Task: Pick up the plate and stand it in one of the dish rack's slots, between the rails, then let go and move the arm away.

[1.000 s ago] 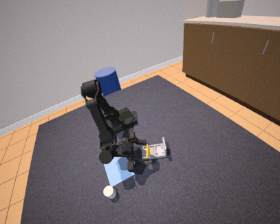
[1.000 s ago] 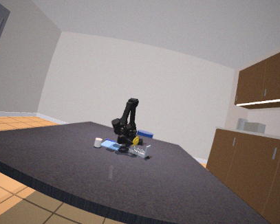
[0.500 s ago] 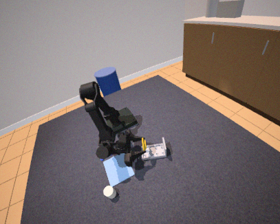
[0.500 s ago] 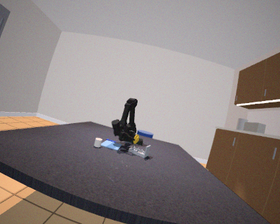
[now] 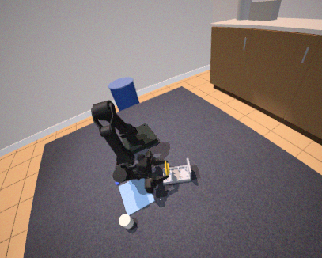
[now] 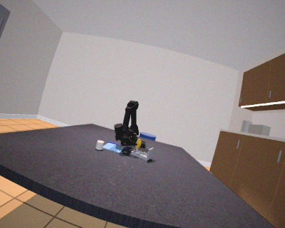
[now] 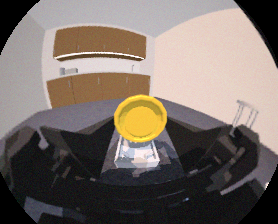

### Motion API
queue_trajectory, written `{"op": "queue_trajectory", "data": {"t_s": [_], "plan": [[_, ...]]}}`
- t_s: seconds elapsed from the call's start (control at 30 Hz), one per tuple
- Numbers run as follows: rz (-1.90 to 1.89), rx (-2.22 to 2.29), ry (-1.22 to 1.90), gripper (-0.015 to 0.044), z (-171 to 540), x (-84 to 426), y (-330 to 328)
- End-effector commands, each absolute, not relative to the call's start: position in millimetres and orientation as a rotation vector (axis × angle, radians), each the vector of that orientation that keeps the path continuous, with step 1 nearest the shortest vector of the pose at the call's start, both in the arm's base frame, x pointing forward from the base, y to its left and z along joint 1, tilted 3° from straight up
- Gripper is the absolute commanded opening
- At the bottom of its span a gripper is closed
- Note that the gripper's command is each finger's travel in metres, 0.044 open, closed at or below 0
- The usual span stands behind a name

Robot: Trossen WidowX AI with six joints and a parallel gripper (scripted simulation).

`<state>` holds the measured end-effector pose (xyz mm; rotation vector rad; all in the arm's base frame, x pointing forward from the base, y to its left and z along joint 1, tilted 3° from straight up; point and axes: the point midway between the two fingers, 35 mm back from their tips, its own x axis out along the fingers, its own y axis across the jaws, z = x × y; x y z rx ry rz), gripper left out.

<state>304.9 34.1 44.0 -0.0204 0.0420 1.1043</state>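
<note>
We see the jaws clenched on the yellow plate (image 5: 167,168) — held on edge at the left end of the dish rack (image 5: 181,174), centre frame, on the dark bench (image 5: 242,190) — arm (image 5: 113,136) bent low.

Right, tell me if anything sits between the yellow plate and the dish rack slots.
Nothing visible does. The pincer holds the plate on edge at the near end of the dish rack, whose rails look bare; the blue mat and white cup lie off to the side.
</note>
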Motion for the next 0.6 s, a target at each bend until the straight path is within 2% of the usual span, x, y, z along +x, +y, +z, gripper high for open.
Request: {"op": "queue_trajectory", "data": {"t_s": [0.0,0.57], "plan": [[1.105,-0.014,0.047,0.0,37,304,37],[1.105,-0.022,0.039,0.0,18,302,39]]}}
